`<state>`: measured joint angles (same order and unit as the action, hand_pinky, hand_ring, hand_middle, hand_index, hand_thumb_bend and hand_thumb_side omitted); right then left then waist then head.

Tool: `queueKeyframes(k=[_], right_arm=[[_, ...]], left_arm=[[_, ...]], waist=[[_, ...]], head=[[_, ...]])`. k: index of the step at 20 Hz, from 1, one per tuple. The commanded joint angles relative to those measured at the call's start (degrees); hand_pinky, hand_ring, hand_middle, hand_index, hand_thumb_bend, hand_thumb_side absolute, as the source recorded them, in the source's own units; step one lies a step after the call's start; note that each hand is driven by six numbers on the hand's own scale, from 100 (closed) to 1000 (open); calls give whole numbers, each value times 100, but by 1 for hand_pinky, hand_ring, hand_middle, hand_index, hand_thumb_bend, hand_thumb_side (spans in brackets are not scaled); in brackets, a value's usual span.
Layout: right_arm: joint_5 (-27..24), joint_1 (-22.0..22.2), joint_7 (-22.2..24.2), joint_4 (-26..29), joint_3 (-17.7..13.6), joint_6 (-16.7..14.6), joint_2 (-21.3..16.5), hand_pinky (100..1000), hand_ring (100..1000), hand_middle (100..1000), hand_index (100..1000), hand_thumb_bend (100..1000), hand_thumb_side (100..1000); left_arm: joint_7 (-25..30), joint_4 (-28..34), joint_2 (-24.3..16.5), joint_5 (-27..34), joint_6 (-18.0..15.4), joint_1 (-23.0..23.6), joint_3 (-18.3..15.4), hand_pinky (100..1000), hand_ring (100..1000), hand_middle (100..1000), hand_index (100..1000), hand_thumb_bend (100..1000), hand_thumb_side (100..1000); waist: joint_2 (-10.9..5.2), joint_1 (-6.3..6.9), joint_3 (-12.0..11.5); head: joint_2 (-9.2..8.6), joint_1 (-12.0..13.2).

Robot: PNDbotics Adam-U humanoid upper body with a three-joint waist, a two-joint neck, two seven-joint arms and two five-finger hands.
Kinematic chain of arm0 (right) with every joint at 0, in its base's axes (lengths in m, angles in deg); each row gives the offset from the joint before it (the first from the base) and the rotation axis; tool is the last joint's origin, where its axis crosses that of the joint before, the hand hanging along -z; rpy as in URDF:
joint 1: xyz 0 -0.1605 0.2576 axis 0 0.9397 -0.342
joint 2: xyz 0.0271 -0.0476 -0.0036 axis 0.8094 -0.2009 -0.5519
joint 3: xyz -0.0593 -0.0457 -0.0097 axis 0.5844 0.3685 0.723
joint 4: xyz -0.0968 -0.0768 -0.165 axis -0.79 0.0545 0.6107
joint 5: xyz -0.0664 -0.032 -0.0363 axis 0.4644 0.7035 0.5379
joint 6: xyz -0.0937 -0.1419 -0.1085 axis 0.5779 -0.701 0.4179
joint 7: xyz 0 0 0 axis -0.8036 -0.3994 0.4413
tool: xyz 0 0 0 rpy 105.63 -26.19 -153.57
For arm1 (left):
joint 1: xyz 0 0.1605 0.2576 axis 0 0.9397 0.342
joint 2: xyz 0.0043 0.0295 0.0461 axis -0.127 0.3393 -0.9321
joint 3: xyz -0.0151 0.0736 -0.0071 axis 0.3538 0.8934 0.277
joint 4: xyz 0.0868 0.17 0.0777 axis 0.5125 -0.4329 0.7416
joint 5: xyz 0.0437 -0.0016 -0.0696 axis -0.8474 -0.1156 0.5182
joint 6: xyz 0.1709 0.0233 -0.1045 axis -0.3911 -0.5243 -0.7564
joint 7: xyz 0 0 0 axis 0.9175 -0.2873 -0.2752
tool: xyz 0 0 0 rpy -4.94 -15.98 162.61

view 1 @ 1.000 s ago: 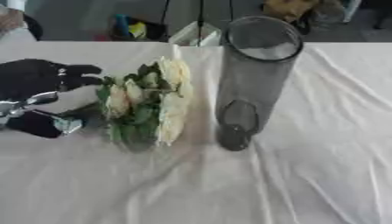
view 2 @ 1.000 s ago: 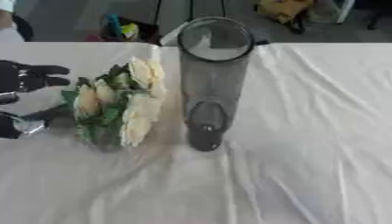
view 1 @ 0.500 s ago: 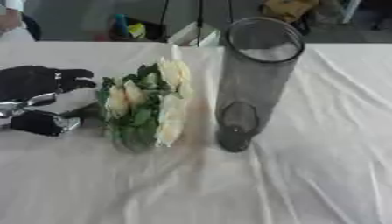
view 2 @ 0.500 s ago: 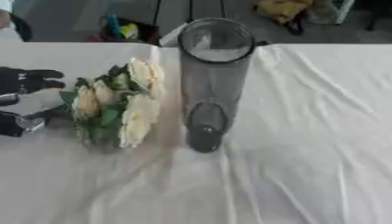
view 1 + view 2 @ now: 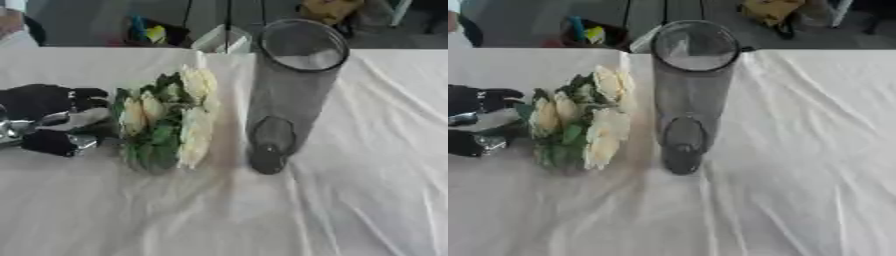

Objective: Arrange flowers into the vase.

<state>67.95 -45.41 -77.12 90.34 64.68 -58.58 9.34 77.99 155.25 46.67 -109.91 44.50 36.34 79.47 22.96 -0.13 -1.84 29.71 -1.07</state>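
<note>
Looking down, I see the white wrinkled tablecloth (image 5: 350, 200) covering the whole table. The tall smoky-grey glass cylinder vase (image 5: 689, 100) stands upright near the middle, with nothing inside. Just left of it lies the bunch of cream roses with green leaves (image 5: 171, 125), apart from the vase. My black left hand (image 5: 52, 120) is at the left edge, fingers open beside the bunch; whether they hold the stems I cannot tell. The left eye view shows more of this hand; the right eye view cuts it.
</note>
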Motion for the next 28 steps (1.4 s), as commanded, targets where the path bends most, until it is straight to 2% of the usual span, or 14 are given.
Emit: queueKeyframes(k=[1,5,10,16,20,21,23,28], right_arm=[[-38,-37,20,112,-16,13,-43,773,922,358,530,100,971],[-33,-36,18,112,-20,40,-36,775,927,356,529,100,972],[-36,-49,43,112,-4,59,-22,775,924,353,525,100,973],[-49,-49,65,112,-3,45,-3,777,925,351,525,100,974],[-44,-51,90,112,0,56,14,777,926,349,524,100,973],[-43,-52,94,112,-1,56,20,778,926,348,522,100,973],[-40,-55,100,112,-2,57,32,778,927,346,521,100,973],[-29,-65,128,112,4,72,48,780,929,344,520,100,974]], left_arm=[[66,18,-102,-45,-85,-112,-3,759,851,1000,1000,222,980],[122,10,-93,-86,-170,-123,-4,759,852,1000,1000,224,969],[-64,-39,-60,-313,-68,-160,6,760,844,965,1000,251,922],[-270,-218,-14,-686,-26,-155,83,740,801,933,1000,253,922],[-358,-330,47,-687,-43,-166,95,662,726,870,1000,223,916],[-379,-353,64,-671,-49,-169,99,606,680,836,1000,218,913],[-403,-390,97,-645,-75,-173,117,549,628,808,1000,206,915],[-542,-410,151,-616,-76,-200,137,457,564,732,961,168,877]], waist=[[-25,-80,5],[-21,-74,2],[-14,-76,7],[3,-90,14],[13,-99,14],[18,-103,17],[27,-109,19],[46,-117,15]], head=[[-54,9],[-52,10],[-69,17],[-73,31],[-81,39],[-83,42],[-81,46],[-85,55]])
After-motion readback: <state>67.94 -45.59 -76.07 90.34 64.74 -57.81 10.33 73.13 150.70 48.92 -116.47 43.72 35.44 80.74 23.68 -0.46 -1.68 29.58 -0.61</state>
